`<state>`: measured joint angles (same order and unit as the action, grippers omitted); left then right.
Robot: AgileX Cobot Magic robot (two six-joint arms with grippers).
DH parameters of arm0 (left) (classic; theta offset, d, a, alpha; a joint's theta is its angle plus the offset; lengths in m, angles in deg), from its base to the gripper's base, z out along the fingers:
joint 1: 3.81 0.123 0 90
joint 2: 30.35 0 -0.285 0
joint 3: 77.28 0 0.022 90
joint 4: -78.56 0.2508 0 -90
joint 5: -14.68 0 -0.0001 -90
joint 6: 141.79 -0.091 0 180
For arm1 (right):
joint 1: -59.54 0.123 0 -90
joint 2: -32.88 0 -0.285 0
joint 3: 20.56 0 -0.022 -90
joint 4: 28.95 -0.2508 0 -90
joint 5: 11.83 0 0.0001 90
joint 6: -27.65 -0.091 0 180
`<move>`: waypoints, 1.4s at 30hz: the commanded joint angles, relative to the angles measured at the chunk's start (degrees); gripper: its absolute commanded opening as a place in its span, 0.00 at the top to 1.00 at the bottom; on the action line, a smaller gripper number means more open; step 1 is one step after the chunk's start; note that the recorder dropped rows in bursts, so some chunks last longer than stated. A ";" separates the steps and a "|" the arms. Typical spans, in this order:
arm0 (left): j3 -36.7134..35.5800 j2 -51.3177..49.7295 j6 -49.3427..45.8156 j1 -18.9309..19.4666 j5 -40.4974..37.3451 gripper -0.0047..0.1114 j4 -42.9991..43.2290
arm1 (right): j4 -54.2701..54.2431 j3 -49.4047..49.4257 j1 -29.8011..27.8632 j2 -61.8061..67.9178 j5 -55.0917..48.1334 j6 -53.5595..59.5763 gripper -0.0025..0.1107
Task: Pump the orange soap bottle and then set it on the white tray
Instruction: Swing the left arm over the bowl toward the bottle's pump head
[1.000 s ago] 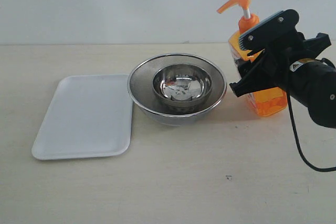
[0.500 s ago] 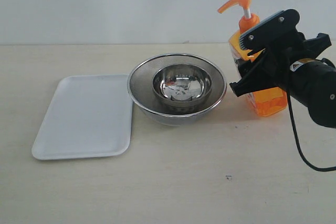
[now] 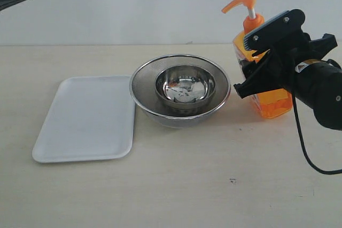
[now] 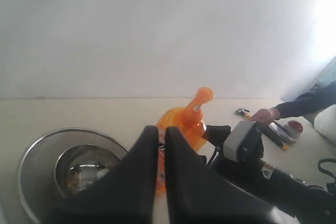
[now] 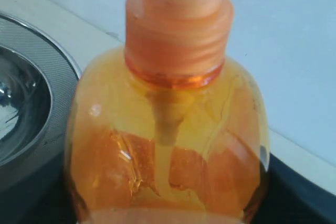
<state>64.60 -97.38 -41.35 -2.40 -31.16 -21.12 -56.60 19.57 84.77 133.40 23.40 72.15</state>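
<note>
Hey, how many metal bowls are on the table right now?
2. A large mesh bowl sits between the white tray and the orange soap bottle; a smaller shiny bowl is nested inside it. Another underneath could be hidden.

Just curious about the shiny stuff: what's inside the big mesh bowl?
A smaller polished steel bowl nests inside the mesh bowl. Only reflections show in it. The mesh bowl's bottom beneath it is covered, so anything there cannot be seen.

Before me a plain white painted wall (image 3: 133, 4) rises behind the pale beige matte tabletop (image 3: 176, 185), and the two meet in one level line. The light is soft and even, throwing faint shadows. A bright white glare (image 4: 326, 19) washes out part of the wall.
</note>
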 commanded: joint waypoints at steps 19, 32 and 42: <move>34.98 -37.22 -9.37 -26.17 10.83 0.92 -0.27 | -0.39 -1.68 0.02 -0.14 -0.66 1.21 0.98; 40.58 -42.56 -8.09 -30.13 15.49 0.92 -0.27 | -0.27 -2.06 0.02 -0.14 -1.45 1.87 0.98; 47.27 -48.02 -6.31 -32.33 11.91 0.92 -0.27 | -0.37 -2.53 0.02 -0.14 -2.65 2.16 0.98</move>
<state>110.46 -144.98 -47.99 -33.39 -18.69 -21.12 -57.48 17.56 84.77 133.50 20.13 74.04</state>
